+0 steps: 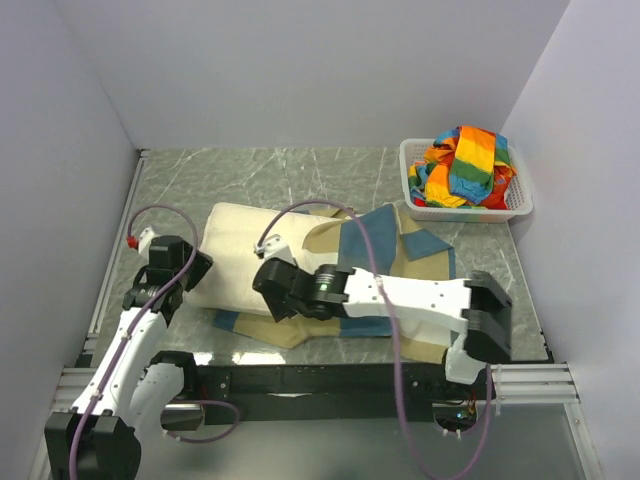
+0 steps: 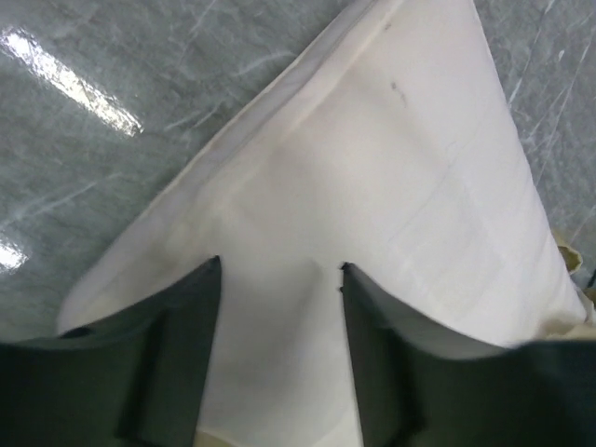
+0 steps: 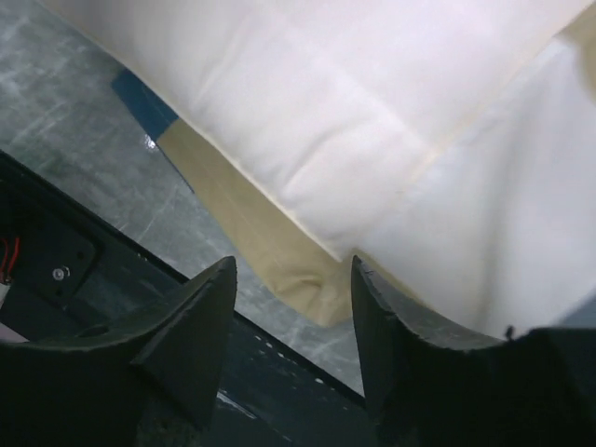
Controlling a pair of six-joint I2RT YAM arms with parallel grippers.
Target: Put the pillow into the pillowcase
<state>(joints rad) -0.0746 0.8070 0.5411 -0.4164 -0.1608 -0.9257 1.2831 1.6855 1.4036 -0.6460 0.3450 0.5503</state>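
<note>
Pillow [image 1: 240, 245] is laid left of centre on the worktop [image 1: 200, 175], over the left part of the pillowcase [image 1: 410, 260]. The pillowcase is spread out to the right and is seen sticking out under the pillow's near edge. Left hand [image 1: 188, 268] is placed at the pillow's left end, right hand [image 1: 272, 290] at its near edge. Basket [image 1: 522, 205] is set in the far right corner, with a cloth [image 1: 465, 165] piled in it.

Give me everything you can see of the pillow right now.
Plump cream-white pillow, plain fabric with a stitched edge seam, lying flat left of centre on the table. Its near edge rests on the pillowcase; its right end lies on it too. The open left gripper is over its left end; contact is unclear.
</note>
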